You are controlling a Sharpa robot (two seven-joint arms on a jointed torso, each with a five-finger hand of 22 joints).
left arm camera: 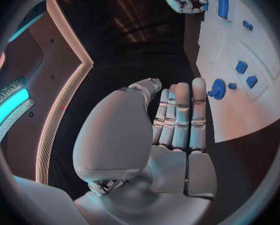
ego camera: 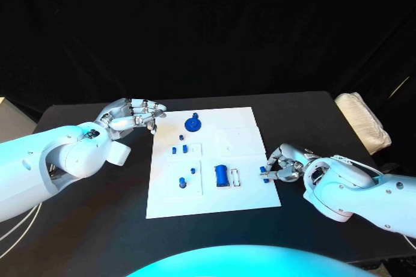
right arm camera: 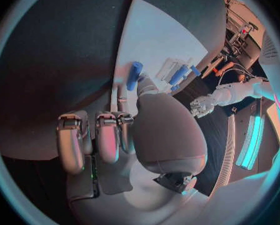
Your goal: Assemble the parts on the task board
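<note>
From the head view the white task board point(ego camera: 247, 190) is being shown mid-bench with blue parts point(ego camera: 222, 176) on it, the left hand point(ego camera: 131, 116) being kept empty at its far-left corner, while a small blue part point(ego camera: 263, 169) is being pinched by the right hand point(ego camera: 284, 166) at the board's right edge, and in the left wrist view the left hand's fingers point(left arm camera: 180, 116) are being held out straight beside the blue gear point(left arm camera: 218, 89), with nothing gripped.

matt white task board point(ego camera: 234, 193), glossy silver metal robot hand point(ego camera: 131, 116).

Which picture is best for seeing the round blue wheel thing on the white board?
The left wrist view: the blue gear looks big there, teeth visible, just beyond the left hand. The head view shows it smaller, at the task board's far end. I can't find it in the right wrist view.
</note>
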